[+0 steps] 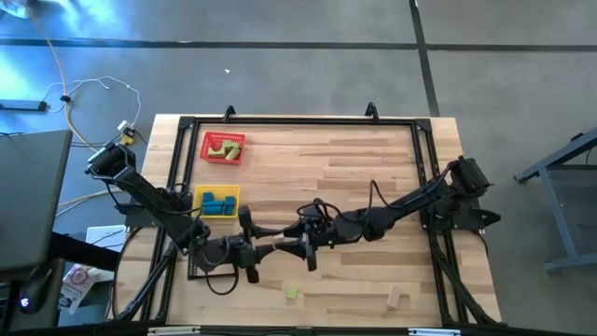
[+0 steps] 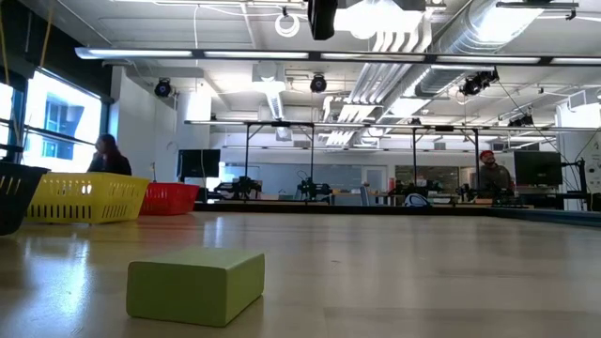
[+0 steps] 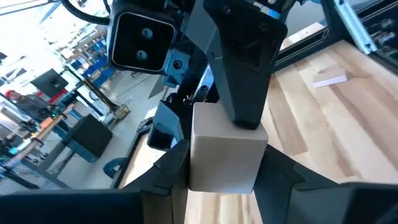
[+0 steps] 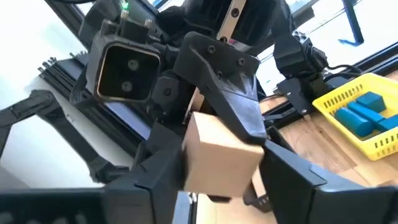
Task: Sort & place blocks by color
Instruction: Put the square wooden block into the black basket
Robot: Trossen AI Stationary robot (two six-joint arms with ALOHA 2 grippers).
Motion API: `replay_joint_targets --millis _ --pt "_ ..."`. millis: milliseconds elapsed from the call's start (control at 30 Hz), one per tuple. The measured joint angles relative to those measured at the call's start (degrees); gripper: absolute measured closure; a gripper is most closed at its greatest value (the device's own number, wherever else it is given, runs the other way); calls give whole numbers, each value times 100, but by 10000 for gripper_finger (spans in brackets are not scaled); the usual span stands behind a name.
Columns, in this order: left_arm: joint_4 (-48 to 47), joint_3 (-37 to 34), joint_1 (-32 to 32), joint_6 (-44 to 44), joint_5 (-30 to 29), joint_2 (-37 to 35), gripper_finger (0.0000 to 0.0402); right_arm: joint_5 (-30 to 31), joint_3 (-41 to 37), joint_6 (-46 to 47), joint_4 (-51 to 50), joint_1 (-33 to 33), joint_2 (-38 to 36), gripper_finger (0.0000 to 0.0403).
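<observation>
Over the table's near middle my left gripper (image 1: 257, 250) and my right gripper (image 1: 297, 246) meet tip to tip, the left shut on one plain tan cube (image 1: 277, 249), the right opening to let it go. The cube shows in the middle of the left wrist view (image 3: 227, 155) and the right wrist view (image 4: 221, 155). A light green block (image 1: 292, 292) (image 2: 197, 284) lies flat on the table near the near edge. A tan block (image 1: 398, 299) (image 3: 329, 78) lies to its right. Blue blocks (image 1: 218, 202) sit in the yellow tray and green ones (image 1: 227, 147) in the red tray. My left gripper pinches the tan cube between its two fingers (image 3: 168, 177), which lie on two opposite side faces (image 3: 196, 162), coming level from the table's left. The cube is lifted clear of the table. My right gripper is letting go of the same cube at its other pair of faces (image 4: 189, 155), coming level from the table's right; one of its fingers (image 3: 242, 74) lies over the cube's face turned to the left wrist camera.
The red tray (image 1: 207, 155) stands far left, the yellow tray (image 1: 198, 195) (image 4: 329, 102) nearer, and a black mesh tray (image 1: 191, 271) (image 2: 14, 192) under the left arm. A black frame (image 1: 298, 121) runs along the table's edges. Bare wood lies right of centre.
</observation>
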Motion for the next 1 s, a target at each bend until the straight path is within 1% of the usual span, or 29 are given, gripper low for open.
replay_joint_targets --millis 67,167,333,500,667,733,800,1000 --pt "-110 0 -87 -182 -89 0 287 -132 0 11 -52 2 0 198" --pt "-363 0 -259 -380 -420 -4 290 -352 -9 62 -121 1 7 181" --pt "-651 0 -599 -915 -600 -7 290 -496 -9 63 -276 23 7 175" --pt "-980 0 -1059 -1658 -609 -7 290 -396 -9 -229 -526 212 7 176" --pt "-1327 2 -1418 -2584 -603 -7 289 81 -11 -636 -495 452 7 176" --pt "-1546 11 -1497 -3010 -454 -7 289 280 -11 -775 -465 529 7 176" --pt "-1999 114 -1524 -3504 -112 -7 289 411 -11 -827 -467 574 7 176" --pt "-4050 763 -1366 -5231 1172 -7 289 436 227 -1024 -674 577 9 176"
